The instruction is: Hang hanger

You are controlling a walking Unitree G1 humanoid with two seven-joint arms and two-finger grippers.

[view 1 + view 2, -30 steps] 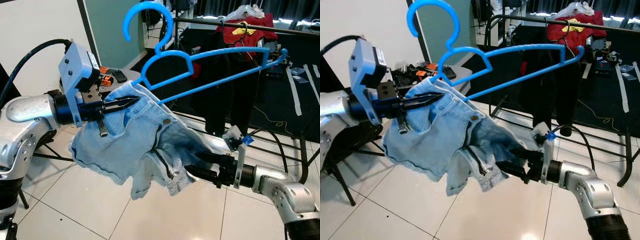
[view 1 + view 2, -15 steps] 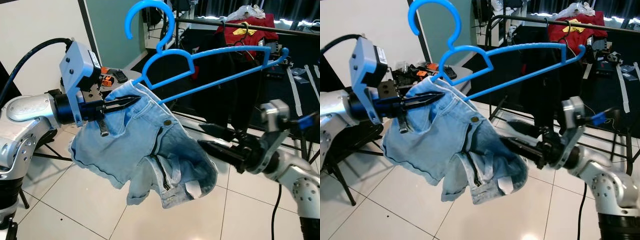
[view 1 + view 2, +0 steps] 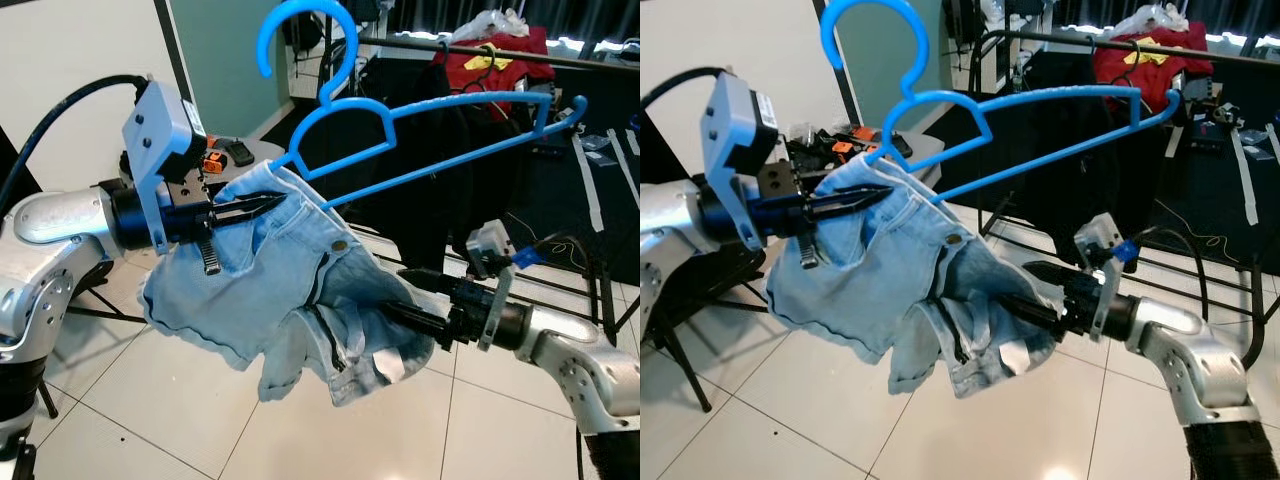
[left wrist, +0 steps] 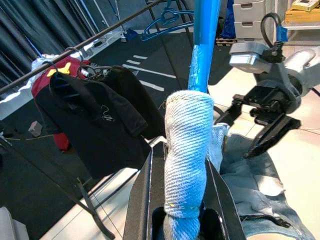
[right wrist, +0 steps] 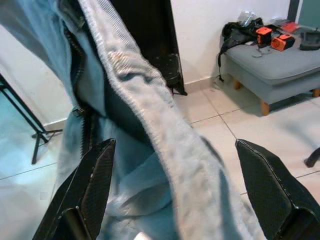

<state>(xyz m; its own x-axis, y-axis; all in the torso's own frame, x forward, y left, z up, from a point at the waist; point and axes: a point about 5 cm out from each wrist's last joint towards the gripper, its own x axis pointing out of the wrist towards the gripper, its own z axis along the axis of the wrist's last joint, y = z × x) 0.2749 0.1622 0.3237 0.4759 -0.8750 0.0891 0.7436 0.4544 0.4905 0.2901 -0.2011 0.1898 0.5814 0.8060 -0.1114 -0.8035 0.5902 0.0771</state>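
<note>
A blue plastic hanger (image 3: 345, 110) is held high, its hook up and its long bar slanting toward the right. Pale denim shorts (image 3: 270, 290) hang from its near end. My left gripper (image 3: 265, 205) is shut on the shorts' rolled waistband (image 4: 187, 150), where the hanger bar (image 4: 204, 45) comes out. My right gripper (image 3: 395, 292) stands open at the free side of the shorts' waistband. Its two fingers (image 5: 92, 185) straddle a fold of denim (image 5: 165, 145) without pinching it.
A black clothes rail (image 3: 480, 50) runs behind the hanger, with a black garment (image 3: 450, 190) and a red one (image 3: 500, 55) on it. A grey bench (image 5: 280, 70) with small items stands by the white wall. White tiled floor (image 3: 150, 400) lies below.
My right gripper let go of the shorts' waistband and rose clear of it half a second ago. It now reaches back in, open, around the waistband edge. The hanger shifted slightly.
</note>
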